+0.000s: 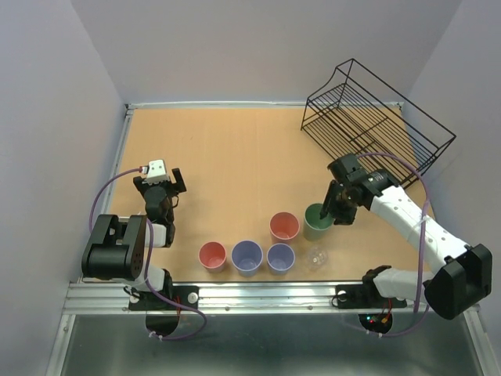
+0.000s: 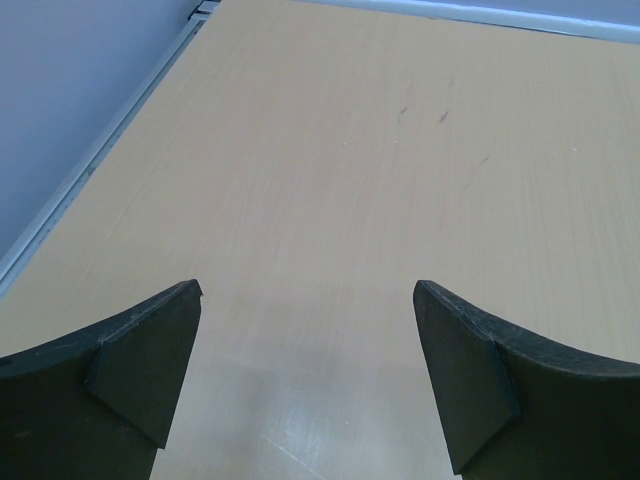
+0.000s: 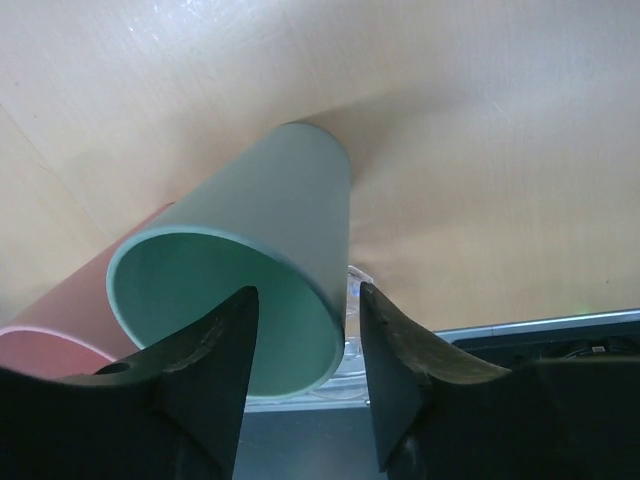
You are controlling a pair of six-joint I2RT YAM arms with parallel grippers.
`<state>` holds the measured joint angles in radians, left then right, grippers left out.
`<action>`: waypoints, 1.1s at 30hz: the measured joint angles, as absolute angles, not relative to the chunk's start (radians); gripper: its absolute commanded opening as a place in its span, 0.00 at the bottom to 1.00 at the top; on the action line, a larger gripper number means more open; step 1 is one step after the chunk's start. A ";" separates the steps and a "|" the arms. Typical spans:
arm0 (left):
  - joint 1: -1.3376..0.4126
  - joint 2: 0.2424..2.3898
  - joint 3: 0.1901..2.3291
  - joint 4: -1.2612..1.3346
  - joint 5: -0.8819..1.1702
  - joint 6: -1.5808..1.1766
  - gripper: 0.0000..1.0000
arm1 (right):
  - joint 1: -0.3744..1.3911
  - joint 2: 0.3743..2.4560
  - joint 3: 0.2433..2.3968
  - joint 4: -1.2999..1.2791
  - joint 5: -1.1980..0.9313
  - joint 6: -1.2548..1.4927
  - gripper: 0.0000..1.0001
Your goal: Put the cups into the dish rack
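At the far right corner of the table sits the dish rack, the biggest thing in view, and no cup is in its wire frame. It lies beyond the right gripper and a little to its right, so the right arm is clearly the nearer one for the carry.

The right gripper hangs over the pale green cup, which stands upright with its long axis vertical and its mouth up. In the wrist view the right gripper straddles the wall of the green cup, one finger over the mouth and the other outside. The jaws stand part-way apart, with a gap wider than the wall, so I judge the rim is not yet pinched.

The left gripper is well apart from every cup, spread wide over bare wood and holding nothing.

All the cups look empty. One salmon cup stands just beside the green one. Nearer the arms, a second salmon cup, two lavender cups and the small clear cup form a row.
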<state>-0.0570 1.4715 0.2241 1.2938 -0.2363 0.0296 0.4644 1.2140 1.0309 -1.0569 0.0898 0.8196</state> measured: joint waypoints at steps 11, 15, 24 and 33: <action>-0.057 1.464 0.251 1.267 -0.221 0.035 0.99 | 0.464 1.214 1.000 -1.012 0.086 0.801 0.00; -0.057 1.400 0.411 1.112 -0.234 0.039 0.99 | 0.464 1.208 1.001 -1.021 0.095 0.793 0.00; -0.057 1.244 0.893 0.603 -0.202 -0.023 0.99 | 0.464 1.197 1.155 -1.132 0.163 0.789 0.01; -0.062 1.338 1.350 0.147 0.138 -0.315 0.99 | 0.464 1.212 1.630 -1.199 0.221 0.782 0.00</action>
